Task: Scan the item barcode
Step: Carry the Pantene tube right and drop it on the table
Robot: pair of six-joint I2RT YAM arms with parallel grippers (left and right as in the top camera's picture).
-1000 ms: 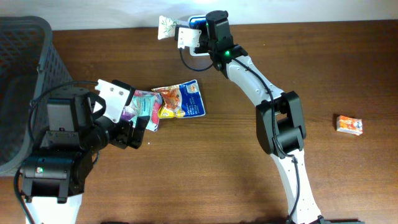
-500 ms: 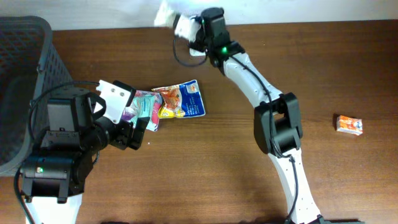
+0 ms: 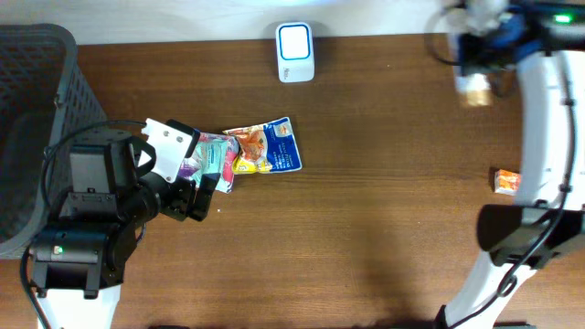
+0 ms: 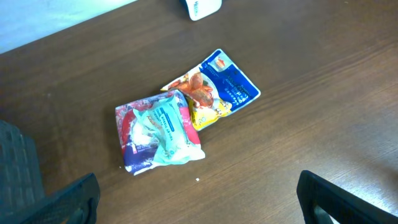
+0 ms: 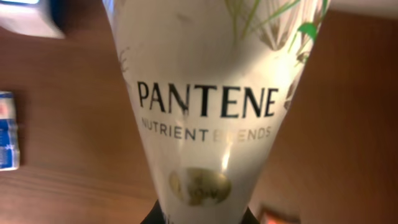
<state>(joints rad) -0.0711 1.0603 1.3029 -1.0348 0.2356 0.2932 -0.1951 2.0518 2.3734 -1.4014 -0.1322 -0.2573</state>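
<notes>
Right arm (image 3: 541,137) stood tall along the table's (image 3: 366,238) right side. The right gripper (image 3: 478,41) was blurred at the far edge, clamped tight on a white Pantene tube (image 5: 205,93) that stuck out past the fingers & filled the wrist view. Left arm (image 3: 87,210) sat folded near-left by the basket (image 3: 37,82). The left gripper (image 4: 198,180) was spread wide w/ nothing in it, snack packets (image 4: 180,124) just ahead. Scanner (image 3: 295,52) sat well left of the held tube.

Dark wooden table (image 3: 384,228), faintly shiny; Pantene tube (image 5: 205,112) glossy white plastic; blue snack pouch (image 4: 227,87) crinkly, glossy; nine-o'clock basket (image 3: 37,91) matt grey, probably plastic.
</notes>
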